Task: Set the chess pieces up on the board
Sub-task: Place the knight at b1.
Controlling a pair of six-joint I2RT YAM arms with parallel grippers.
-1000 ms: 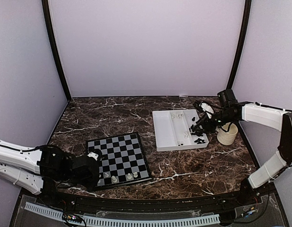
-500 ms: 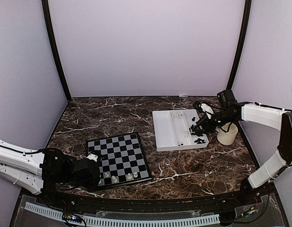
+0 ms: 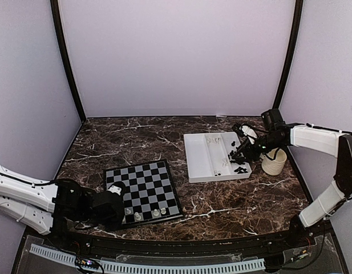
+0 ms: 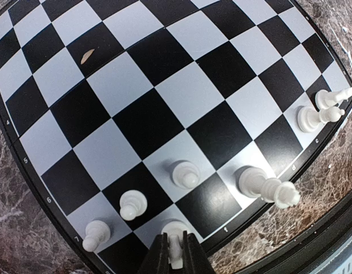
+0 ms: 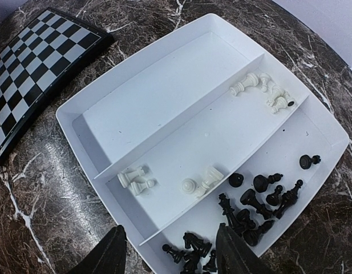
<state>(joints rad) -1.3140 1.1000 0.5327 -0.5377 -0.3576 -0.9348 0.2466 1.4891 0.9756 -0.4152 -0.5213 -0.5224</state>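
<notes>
White pieces (image 4: 186, 174) line board (image 4: 164, 85) near edge, 7 to 3 o'clock in left wrist view. Left gripper (image 4: 175, 251) pinches one more white man (image 4: 174, 229) at 6 o'clock (base on edge square). Black pieces (image 5: 261, 197) heaped in tray (image 5: 164, 97), 5 o'clock compartment; right gripper (image 5: 170, 226) spread wide above. Mug (image 3: 274, 161) at tray's 3 o'clock

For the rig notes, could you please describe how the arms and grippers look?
The left arm and right arm have white tubular links and black joints, with thin black cables. The left gripper and right gripper each end in two slim black fingers.
</notes>
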